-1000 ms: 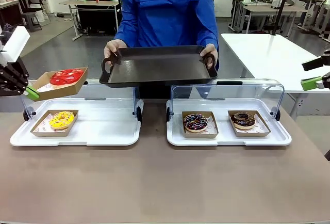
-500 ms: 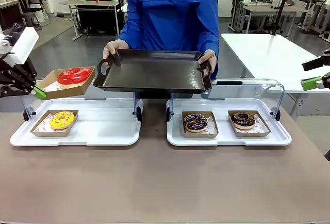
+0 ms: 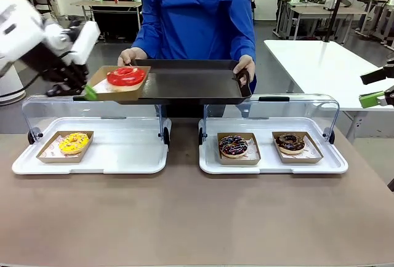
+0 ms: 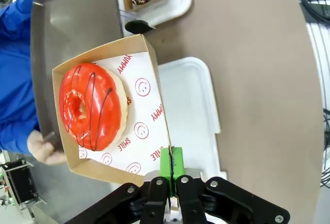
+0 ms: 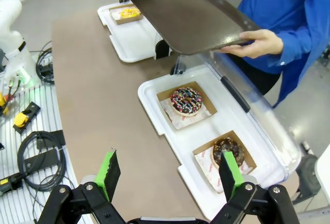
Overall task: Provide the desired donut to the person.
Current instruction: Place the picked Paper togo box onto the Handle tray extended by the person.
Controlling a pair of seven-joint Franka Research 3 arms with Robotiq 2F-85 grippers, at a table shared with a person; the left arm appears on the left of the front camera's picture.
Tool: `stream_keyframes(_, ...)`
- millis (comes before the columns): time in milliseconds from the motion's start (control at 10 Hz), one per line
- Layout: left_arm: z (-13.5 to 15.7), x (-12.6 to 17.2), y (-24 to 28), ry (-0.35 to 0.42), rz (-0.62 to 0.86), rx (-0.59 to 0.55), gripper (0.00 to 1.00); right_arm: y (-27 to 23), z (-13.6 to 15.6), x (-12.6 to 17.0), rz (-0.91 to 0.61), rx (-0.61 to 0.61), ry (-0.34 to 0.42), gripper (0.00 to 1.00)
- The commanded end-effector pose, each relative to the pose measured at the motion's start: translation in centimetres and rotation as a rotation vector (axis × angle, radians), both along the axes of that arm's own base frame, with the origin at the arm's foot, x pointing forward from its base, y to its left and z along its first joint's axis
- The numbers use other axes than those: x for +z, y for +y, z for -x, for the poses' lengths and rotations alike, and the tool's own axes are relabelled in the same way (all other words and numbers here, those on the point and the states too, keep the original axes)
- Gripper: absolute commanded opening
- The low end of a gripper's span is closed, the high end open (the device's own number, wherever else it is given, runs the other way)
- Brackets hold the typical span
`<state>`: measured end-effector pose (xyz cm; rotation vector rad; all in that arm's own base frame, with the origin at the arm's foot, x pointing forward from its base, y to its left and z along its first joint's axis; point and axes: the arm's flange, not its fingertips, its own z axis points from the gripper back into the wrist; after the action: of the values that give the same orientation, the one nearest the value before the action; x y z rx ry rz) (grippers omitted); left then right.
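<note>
**Here, 1 red donut is held at the black tray**

The left gripper [image 3: 88, 92] is clenched on the side wall of 1 cardboard box [image 3: 101, 88]. In the left wrist view its 2 green pads are pinched flat together on the cardboard. Inside that box lies the red donut [image 3: 126, 76], with thin dark lines across its icing, on white paper printed in red.

The box is over the left end of the black tray [image 3: 191, 85]. The person [image 3: 197, 15] in the blue jacket holds that tray level with 2 hands, 1 hand [image 3: 127, 56] at the left handle and the other hand [image 3: 245, 66] at the right handle. I cannot tell whether the box's floor touches the tray or is just above it.

Below, on the brown table [image 3: 184, 218], 2 white display trays stand side by side, each with 1 clear lid raised at its far side. The left display tray [image 3: 123, 156] holds 1 yellow donut [image 3: 74, 142] in its own cardboard box, at the tray's left end. The right display tray [image 3: 265, 167] holds 2 chocolate donuts, each in its own box: 1 sprinkled donut [image 3: 233, 146] and, just beside it, 1 darker donut [image 3: 289, 143]. That makes 4 donuts and 4 boxes.

The right gripper [image 3: 372, 88] is at the table's right edge, well apart from every donut. It is released, with its jaws wide apart and nothing between them.
</note>
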<state>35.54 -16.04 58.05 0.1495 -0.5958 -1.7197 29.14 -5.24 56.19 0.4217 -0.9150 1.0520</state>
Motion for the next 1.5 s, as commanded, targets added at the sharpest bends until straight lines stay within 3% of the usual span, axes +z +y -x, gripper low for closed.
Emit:
stream_keyframes(0, -4.4, 1.7, -2.5, -0.006, -0.043, 0.033, 0.00, 0.2, -0.2, 0.0, -0.028, 0.011, -0.003, 1.00)
stream_keyframes(500, -12.9, 1.1, -5.3, 0.032, -0.062, 0.036, 0.00, 0.2, -0.2, 0.0, -0.028, 0.011, -0.003, 1.00)
stream_keyframes(900, -15.0, -1.9, -5.2, 0.098, -0.071, 0.038, 0.00, 0.2, -0.2, 0.0, -0.028, 0.011, -0.003, 1.00)
stream_keyframes(1000, -15.0, -2.2, -5.3, 0.118, -0.064, 0.030, 0.56, 0.2, -0.2, 0.0, -0.028, 0.011, -0.003, 1.00)
stream_keyframes(1100, -14.8, -2.2, -5.4, 0.127, -0.058, 0.017, 0.59, 0.2, -0.2, 0.0, -0.028, 0.011, -0.003, 1.00)
stream_keyframes(1200, -14.7, -2.1, -5.5, 0.131, -0.056, 0.013, 1.00, 0.2, -0.2, 0.0, -0.028, 0.011, -0.003, 1.00)
stream_keyframes(1400, -14.5, -1.9, -5.5, 0.156, -0.054, 0.021, 1.00, 0.2, -0.2, 0.0, -0.028, 0.011, -0.003, 1.00)
